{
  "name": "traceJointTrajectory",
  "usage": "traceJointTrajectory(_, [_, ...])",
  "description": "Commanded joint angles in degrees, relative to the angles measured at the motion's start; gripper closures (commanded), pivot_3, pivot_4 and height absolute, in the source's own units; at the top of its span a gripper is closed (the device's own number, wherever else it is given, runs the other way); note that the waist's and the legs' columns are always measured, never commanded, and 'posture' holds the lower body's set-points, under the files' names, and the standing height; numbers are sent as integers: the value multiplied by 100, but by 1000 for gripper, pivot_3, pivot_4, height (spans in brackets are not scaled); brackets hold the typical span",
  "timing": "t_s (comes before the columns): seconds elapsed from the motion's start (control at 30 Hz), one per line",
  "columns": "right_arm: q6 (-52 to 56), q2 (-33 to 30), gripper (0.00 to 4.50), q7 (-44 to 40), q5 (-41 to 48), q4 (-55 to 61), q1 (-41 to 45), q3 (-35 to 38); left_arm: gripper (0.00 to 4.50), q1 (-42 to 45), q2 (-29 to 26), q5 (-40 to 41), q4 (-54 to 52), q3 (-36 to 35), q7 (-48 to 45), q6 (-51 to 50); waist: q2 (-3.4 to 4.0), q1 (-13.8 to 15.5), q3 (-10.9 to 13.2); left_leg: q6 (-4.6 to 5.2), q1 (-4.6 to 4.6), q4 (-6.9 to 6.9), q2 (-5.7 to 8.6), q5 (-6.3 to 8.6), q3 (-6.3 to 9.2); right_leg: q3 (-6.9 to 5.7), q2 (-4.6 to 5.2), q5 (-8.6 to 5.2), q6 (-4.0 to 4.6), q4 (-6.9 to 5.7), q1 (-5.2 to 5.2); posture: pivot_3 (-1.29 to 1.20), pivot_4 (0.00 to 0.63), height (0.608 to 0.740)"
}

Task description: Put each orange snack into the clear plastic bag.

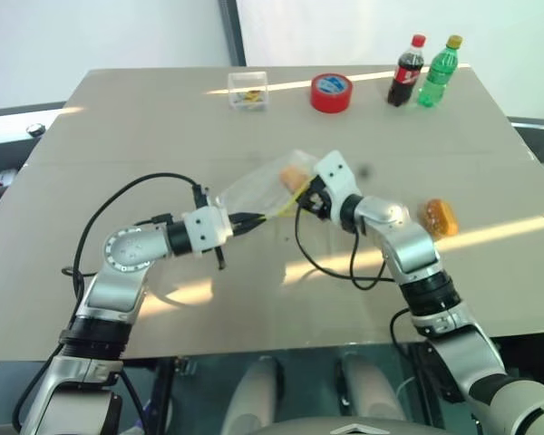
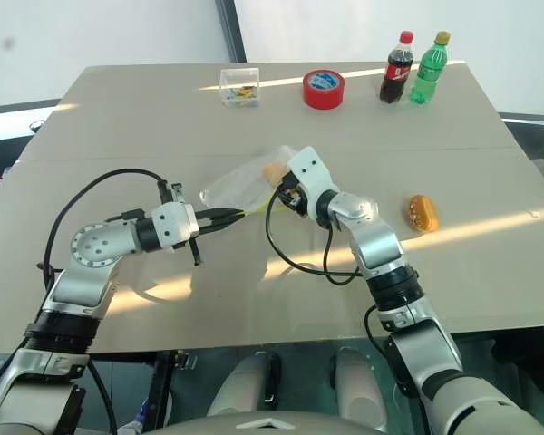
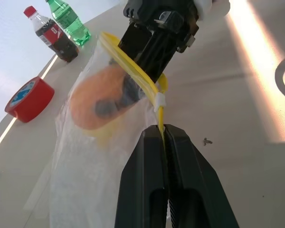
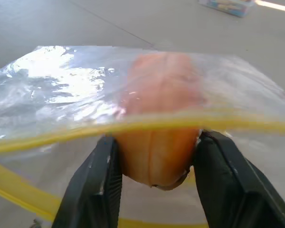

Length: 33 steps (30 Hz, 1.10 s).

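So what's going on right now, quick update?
Left gripper shut on the clear plastic bag's yellow seal strip. Right gripper pushing one orange snack through the bag's mouth. Second orange snack waits on the table. Nothing in the way.

No legible text on any item.

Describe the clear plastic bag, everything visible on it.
The clear plastic bag is thin, floppy, see-through film with a yellow seal strip along its mouth. It hangs above the table, mouth open toward the right hand. The left hand, shut, pinches the yellow strip at one end. An orange snack, between the right hand's fingers, sits partway through the mouth, its far end showing through the film.
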State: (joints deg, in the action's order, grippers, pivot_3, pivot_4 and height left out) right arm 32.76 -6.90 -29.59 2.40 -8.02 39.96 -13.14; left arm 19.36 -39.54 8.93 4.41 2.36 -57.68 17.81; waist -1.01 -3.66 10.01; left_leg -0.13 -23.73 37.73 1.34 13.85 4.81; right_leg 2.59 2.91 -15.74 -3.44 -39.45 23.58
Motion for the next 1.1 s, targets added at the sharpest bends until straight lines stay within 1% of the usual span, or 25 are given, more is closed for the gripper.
traceJointTrajectory(0.03, [-305,-141,612,72,-112,149,98,46,4500,14,29,90,-104,-230,260,-143,0,5,0,0,0,0,0,0,1,-1,0,0,0,0,0,0,150,740])
traceJointTrajectory(0.07, [-244,-228,270,62,-106,347,-5,76,4500,27,35,64,-44,-257,329,-167,0,5,0,0,0,0,0,0,1,-1,0,0,0,0,1,0,150,740])
traceJointTrajectory(0.17, [61,-500,270,-25,29,1108,-353,209,4500,73,56,40,75,-317,503,-251,0,23,0,0,0,0,0,0,1,-1,0,0,0,0,1,0,150,740])
traceJointTrajectory(0.3, [645,-940,270,-76,372,2577,-1053,618,4500,220,145,24,190,-350,705,-340,0,89,0,3,-5,0,-4,2,4,-3,4,0,0,2,0,0,150,740])
traceJointTrajectory(0.37, [909,-1097,270,178,335,3032,-1338,903,4500,283,180,1,232,-329,752,-342,0,108,0,4,-3,3,-3,2,2,-2,4,0,-1,1,-1,0,150,740])
traceJointTrajectory(0.47, [1276,-1181,270,836,49,3408,-1675,1432,4500,378,240,-30,323,-298,776,-307,0,133,0,4,-3,5,-1,2,5,-6,1,0,-1,-1,-2,0,150,740])
traceJointTrajectory(0.57, [1639,-1190,270,1648,-414,3587,-2022,1925,4500,473,311,-87,445,-260,781,-231,-1,153,-1,3,-3,5,1,2,3,-5,3,0,-1,-2,-3,0,150,740])
traceJointTrajectory(0.7, [1928,-1184,270,2128,-659,3616,-2380,2360,4500,563,361,-125,587,-206,741,-111,-1,151,0,3,-3,5,3,2,1,-3,3,0,0,-2,-3,0,150,740])
traceJointTrajectory(0.77, [2071,-1115,270,2267,-646,3616,-2480,2569,4500,602,375,-139,619,-171,712,-58,0,125,0,3,-1,5,3,2,-3,1,2,0,0,-3,-3,0,150,740])
traceJointTrajectory(0.93, [2244,-910,270,2173,-330,3422,-2688,2796,4500,669,424,-145,669,-149,677,-39,0,129,-2,4,3,5,0,2,-5,3,-2,0,-1,-8,-4,0,150,740])
traceJointTrajectory(1.1, [2378,-643,270,1983,198,3467,-2641,2955,4500,695,425,-147,703,-176,669,-52,0,133,-1,4,2,5,1,2,-4,2,-1,-1,-1,-6,-6,0,150,740])
